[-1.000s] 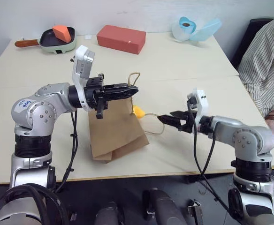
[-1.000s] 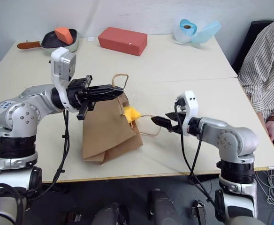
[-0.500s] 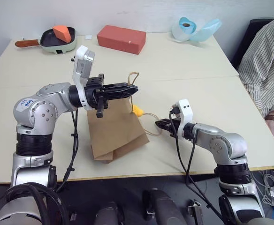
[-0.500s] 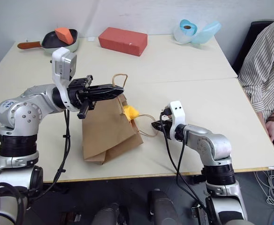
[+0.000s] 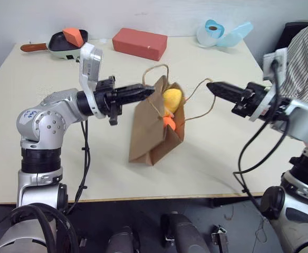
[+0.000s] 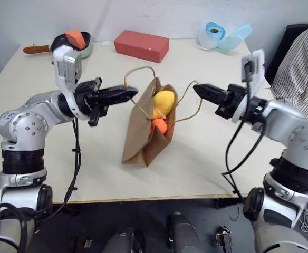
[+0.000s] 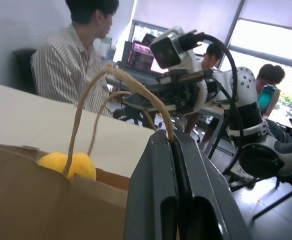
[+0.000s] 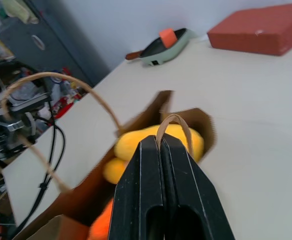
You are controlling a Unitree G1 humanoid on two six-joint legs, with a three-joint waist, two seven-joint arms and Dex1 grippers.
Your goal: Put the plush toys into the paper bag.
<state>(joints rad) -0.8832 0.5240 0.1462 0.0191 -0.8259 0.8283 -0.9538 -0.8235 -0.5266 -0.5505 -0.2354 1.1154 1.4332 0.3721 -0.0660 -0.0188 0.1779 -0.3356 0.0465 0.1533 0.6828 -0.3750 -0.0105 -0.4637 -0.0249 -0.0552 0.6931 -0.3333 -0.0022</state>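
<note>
inside the paper bag (image 5: 156,134), half-hidden plush toys (image 5: 171,100); both grippers' fingers (image 7: 178,165) pinch its handles (image 5: 201,100)

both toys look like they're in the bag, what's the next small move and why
Probably lower the paper bag gently until it stands on the table. The yellow toy and orange toy sit inside, while the left gripper and right gripper each pinch a twine handle.

Paper bag (image 5: 155,132) at table (image 5: 207,68) centre, plush toys (image 5: 171,103) inside. Left gripper (image 5: 150,90) at 9 o'clock, right gripper (image 5: 212,87) at 3 o'clock.
</note>
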